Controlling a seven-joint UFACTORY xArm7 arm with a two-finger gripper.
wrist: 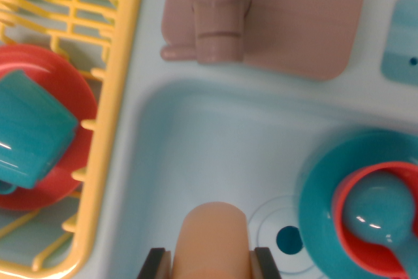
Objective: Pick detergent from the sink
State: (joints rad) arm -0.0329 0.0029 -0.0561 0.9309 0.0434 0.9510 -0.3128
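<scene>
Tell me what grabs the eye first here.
A peach detergent bottle sits at bottom centre, clamped between the dark fingers of the end effector over the pale blue sink. At left, a red plate with a teal cup fills the yellow rack.

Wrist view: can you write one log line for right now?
gripper: shut on detergent bottle | over sink | teal plate in sink
</scene>
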